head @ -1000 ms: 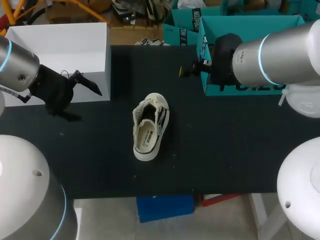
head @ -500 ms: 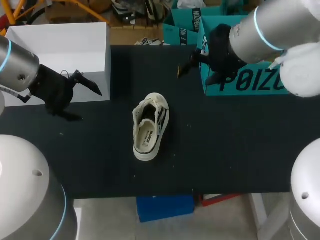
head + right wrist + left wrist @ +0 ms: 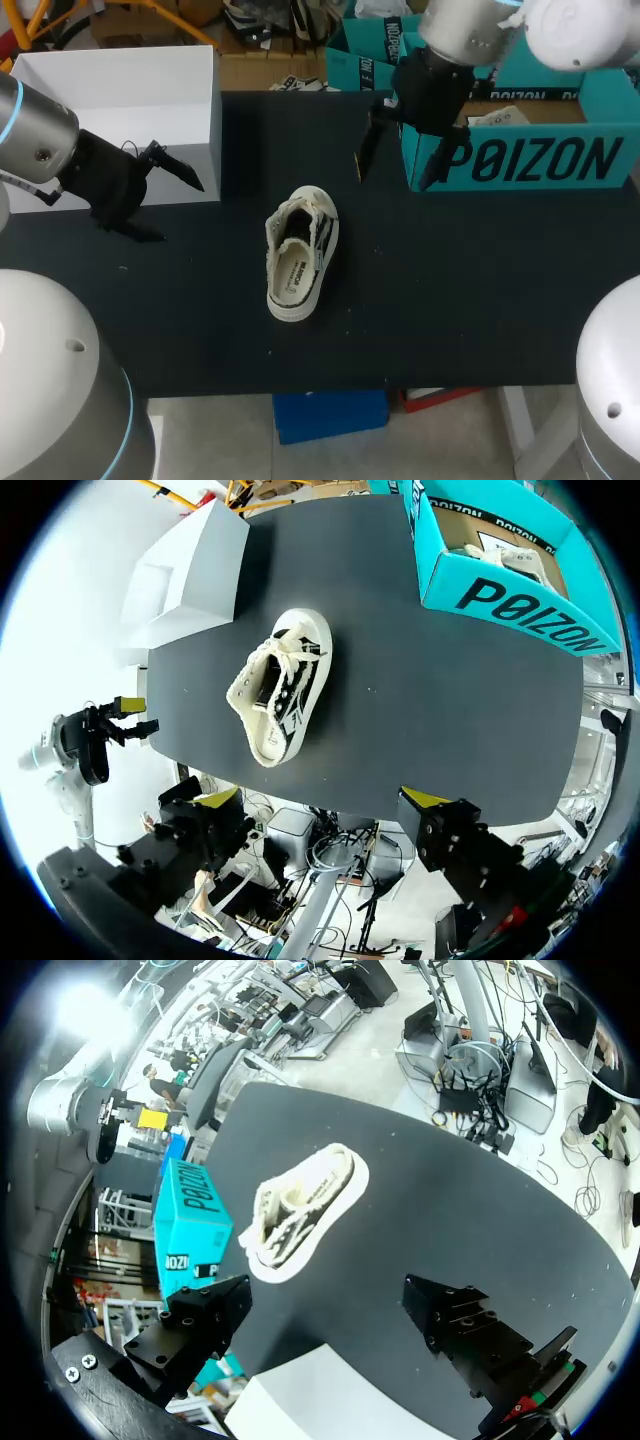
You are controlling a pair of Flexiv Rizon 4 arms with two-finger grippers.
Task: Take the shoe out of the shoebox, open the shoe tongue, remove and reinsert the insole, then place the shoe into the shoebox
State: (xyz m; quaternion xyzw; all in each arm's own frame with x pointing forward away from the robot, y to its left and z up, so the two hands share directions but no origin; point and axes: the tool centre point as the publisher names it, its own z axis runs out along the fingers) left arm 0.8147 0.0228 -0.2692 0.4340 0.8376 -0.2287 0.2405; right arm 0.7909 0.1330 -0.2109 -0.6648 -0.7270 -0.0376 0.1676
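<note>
Flagging risks: your right tool (image 3: 397, 165) hangs released and empty just beside the shoebox (image 3: 520, 160) at the far right corner. A careless swing would likely clip that wall. Your left tool (image 3: 158, 198) is released too, by the white box (image 3: 130, 100) near the left edge. The shoe (image 3: 298, 255) sits unpinned in the middle of the surface (image 3: 450, 300). Pulling it open with one tool only will probably make it slide or tip.

From my station, the one clear piece of print is a row of big dark block letters across the near side wall of the teal shoebox (image 3: 530, 160). The same lettering shows in both wrist views. The shoe (image 3: 297, 262) on the bench (image 3: 450, 290) carries a small dark mark on its insole (image 3: 291, 282), too small for me to read.
</note>
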